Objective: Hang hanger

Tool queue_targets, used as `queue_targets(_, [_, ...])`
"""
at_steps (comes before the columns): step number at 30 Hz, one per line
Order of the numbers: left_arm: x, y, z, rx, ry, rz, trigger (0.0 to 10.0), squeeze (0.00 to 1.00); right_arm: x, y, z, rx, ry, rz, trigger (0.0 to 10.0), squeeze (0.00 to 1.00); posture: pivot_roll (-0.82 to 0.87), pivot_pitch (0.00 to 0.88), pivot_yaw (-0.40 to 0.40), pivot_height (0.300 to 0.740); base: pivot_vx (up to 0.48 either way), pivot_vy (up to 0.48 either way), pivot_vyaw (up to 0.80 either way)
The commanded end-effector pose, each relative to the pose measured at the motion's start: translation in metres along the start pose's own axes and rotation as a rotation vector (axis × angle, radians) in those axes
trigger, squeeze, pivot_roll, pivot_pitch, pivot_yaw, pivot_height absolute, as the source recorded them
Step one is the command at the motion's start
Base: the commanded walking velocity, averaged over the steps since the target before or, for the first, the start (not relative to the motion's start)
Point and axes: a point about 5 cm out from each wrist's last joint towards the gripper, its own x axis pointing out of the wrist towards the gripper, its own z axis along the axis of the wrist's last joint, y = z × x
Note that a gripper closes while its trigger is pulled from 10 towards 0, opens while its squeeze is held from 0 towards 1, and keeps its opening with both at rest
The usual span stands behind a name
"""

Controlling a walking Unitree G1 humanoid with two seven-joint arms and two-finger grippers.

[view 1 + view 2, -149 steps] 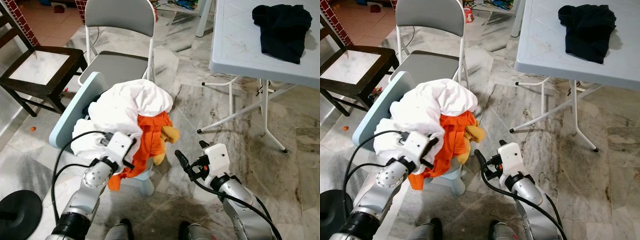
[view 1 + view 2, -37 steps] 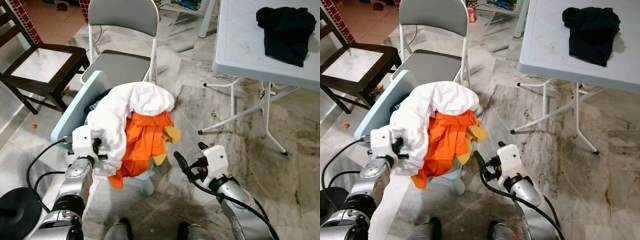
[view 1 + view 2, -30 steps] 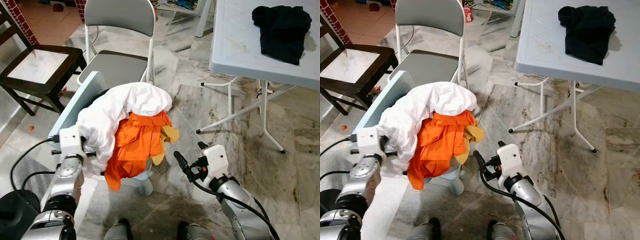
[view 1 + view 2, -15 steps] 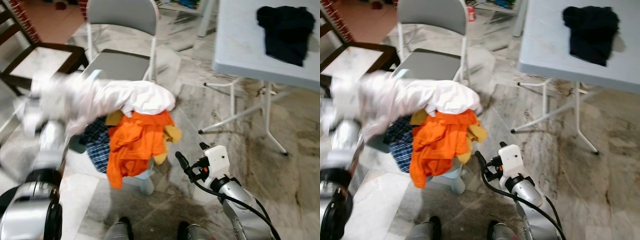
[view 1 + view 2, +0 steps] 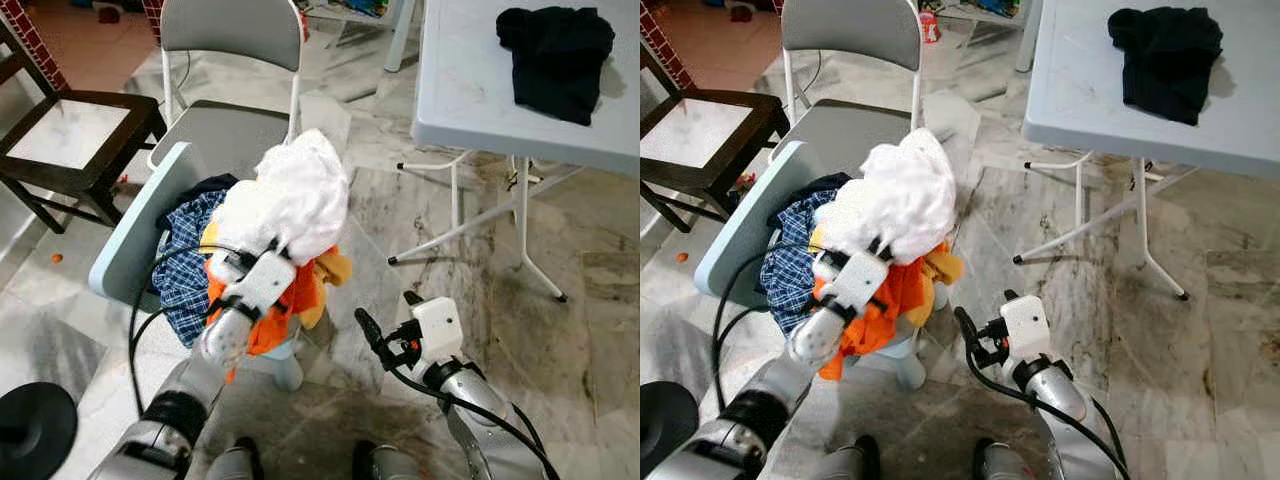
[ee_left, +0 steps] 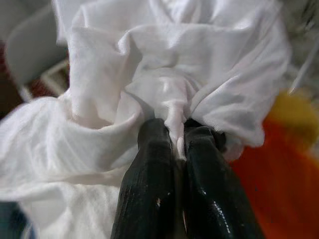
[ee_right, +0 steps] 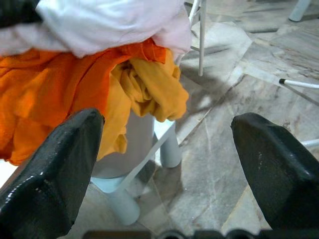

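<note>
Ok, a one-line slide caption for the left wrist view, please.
Left gripper shut on a pinched fold of white garment, orange clothing blurred alongside.

no readable text, label, brand or number anywhere.

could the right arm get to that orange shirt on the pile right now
Probably yes. The right gripper hangs open beside the pile, and the orange shirt lies ahead to the left, just beside the yellow garment; the left gripper is up on the white garment.

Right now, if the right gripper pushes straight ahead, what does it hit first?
Probably the yellow garment hanging off the laundry pile, with the orange garment just beside it; the right gripper is open. Depth is uncertain.
</note>
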Motion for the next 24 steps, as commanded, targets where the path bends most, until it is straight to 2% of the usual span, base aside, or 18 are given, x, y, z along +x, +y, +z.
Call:
queue_targets(1, [-0.019, 0.014, -0.029, 0.013, 0.121, 0.052, 0.0, 0.00, -0.002, -0.002, 0.001, -0.012, 0.003, 0.003, 10.0, 0.00, -0.04, 0.226, -0.003, 0.740, 0.000, 0.000, 0.00])
queue_targets(3, [-0.028, 0.020, -0.039, 0.026, 0.152, 0.062, 0.0, 0.00, 0.000, -0.002, 0.001, -0.016, 0.004, 0.014, 10.0, 0.00, -0.03, 0.224, -0.010, 0.740, 0.000, 0.000, 0.00])
queue_targets(11, [-0.043, 0.025, -0.053, 0.046, 0.203, 0.072, 0.0, 0.00, 0.004, -0.001, 0.004, -0.024, 0.001, 0.036, 10.0, 0.00, -0.02, 0.225, -0.026, 0.740, 0.000, 0.000, 0.00])
queue_targets(12, [-0.043, 0.025, -0.052, 0.044, 0.197, 0.070, 0.0, 0.37, 0.004, -0.001, 0.004, -0.025, 0.002, 0.037, 10.0, 0.00, -0.01, 0.225, -0.028, 0.740, 0.000, 0.000, 0.00])
queue_targets(13, [-0.043, 0.026, -0.051, 0.059, 0.187, 0.083, 10.0, 1.00, 0.004, -0.001, 0.004, -0.026, 0.002, 0.038, 10.0, 0.00, -0.01, 0.225, -0.028, 0.740, 0.000, 0.000, 0.00])
queue_targets(16, [-0.042, 0.029, -0.045, 0.057, 0.149, 0.100, 10.0, 1.00, 0.004, 0.000, 0.004, -0.025, 0.002, 0.039, 10.0, 0.00, -0.02, 0.226, -0.026, 0.740, 0.000, 0.000, 0.00])
queue_targets(20, [-0.044, 0.026, -0.035, 0.097, 0.073, 0.088, 10.0, 1.00, 0.003, 0.001, 0.004, -0.022, 0.003, 0.039, 10.0, 0.00, -0.02, 0.227, -0.021, 0.740, 0.000, 0.000, 0.00])
queue_targets(24, [-0.049, 0.023, -0.014, 0.158, -0.072, 0.071, 10.0, 1.00, 0.002, 0.001, 0.002, -0.019, 0.004, 0.031, 10.0, 0.00, -0.02, 0.227, -0.011, 0.740, 0.000, 0.000, 0.00])
